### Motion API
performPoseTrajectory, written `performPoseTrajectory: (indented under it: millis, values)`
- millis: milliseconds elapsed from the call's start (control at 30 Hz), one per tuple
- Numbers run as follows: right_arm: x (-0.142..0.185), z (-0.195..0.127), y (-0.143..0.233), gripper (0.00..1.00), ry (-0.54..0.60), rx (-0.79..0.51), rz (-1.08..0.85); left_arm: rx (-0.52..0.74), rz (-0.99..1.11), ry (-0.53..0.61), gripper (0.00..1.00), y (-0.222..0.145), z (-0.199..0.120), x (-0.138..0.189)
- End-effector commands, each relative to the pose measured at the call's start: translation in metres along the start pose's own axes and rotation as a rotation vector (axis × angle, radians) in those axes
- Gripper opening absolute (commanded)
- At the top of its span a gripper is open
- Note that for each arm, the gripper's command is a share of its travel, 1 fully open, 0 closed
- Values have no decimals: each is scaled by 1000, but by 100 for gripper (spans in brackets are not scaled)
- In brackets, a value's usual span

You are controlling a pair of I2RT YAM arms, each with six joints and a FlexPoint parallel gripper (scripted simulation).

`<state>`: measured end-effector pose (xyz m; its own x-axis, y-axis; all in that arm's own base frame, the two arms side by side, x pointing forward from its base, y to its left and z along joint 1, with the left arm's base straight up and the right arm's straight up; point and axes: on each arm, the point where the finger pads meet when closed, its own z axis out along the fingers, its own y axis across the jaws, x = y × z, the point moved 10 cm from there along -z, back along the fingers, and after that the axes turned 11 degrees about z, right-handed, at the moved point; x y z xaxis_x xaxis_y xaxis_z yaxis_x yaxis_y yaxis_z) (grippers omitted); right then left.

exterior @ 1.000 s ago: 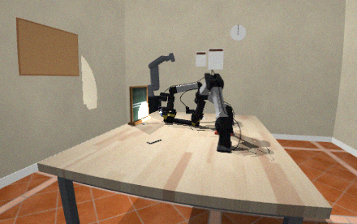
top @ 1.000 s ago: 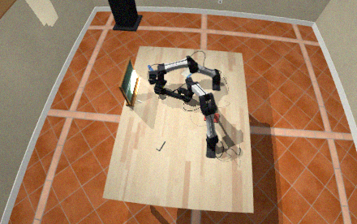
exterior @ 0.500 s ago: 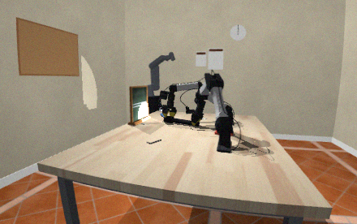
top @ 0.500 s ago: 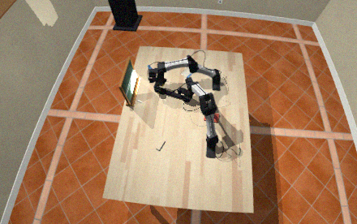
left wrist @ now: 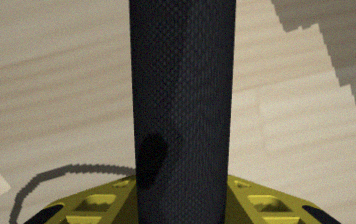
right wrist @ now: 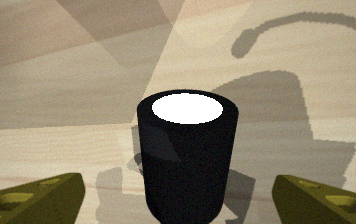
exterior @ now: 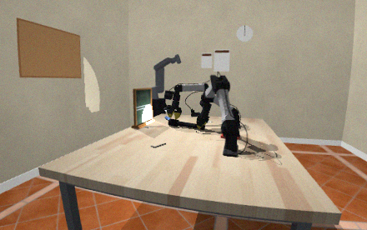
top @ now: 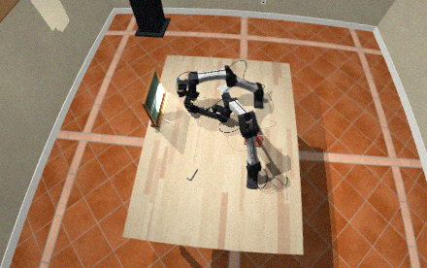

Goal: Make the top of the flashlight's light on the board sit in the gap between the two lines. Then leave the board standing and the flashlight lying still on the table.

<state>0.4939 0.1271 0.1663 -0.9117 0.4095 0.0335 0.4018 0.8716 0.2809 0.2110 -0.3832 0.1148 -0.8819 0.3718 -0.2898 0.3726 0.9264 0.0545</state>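
The flashlight (top: 206, 113) (exterior: 183, 124) (left wrist: 182, 100) (right wrist: 187, 165) is a black cylinder, low at the table (top: 209, 204) (exterior: 183, 175), its lit end toward the board; whether it touches the tabletop cannot be told. The left claw (top: 224, 117) (exterior: 201, 126) (left wrist: 181, 183) is partly open, its 2 yellow fingers clamped on opposite sides of the barrel. The right claw (top: 188, 99) (exterior: 173, 115) (right wrist: 179, 182) is fully open and has hold of nothing; its 2 fingers stand apart from the lit end, 1 to each side.

The green board (top: 152, 101) (exterior: 143, 98) stands upright in its wooden frame at the table's edge. A bright white light patch (top: 159, 98) (exterior: 147, 112) covers part of its face. Its top lies near the 2 pale lines, seen in the exterior view; whether it sits in their gap cannot be told.

Farther out, a thin black bent piece (top: 193, 176) (exterior: 158, 145) lies on the table, well apart from the flashlight. A red object (top: 255, 141) (exterior: 225, 136) is beside the left arm (top: 252, 177) (exterior: 230, 143), partly hidden.
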Motion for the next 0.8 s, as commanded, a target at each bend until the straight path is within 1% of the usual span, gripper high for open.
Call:
performPoseTrajectory:
  millis: [0, 133, 767]
  values:
    - [-3, -3, -4, 100, 18, 1, 6, 28, 20, -41, 30, -2, -16, -2]
    - [-3, -10, -4, 100, 17, -1, 6, 28, 20, -41, 30, -2, -16, -2]
    - [-3, -10, -3, 100, 14, 4, 4, 28, 20, -41, 30, -2, -16, -2]
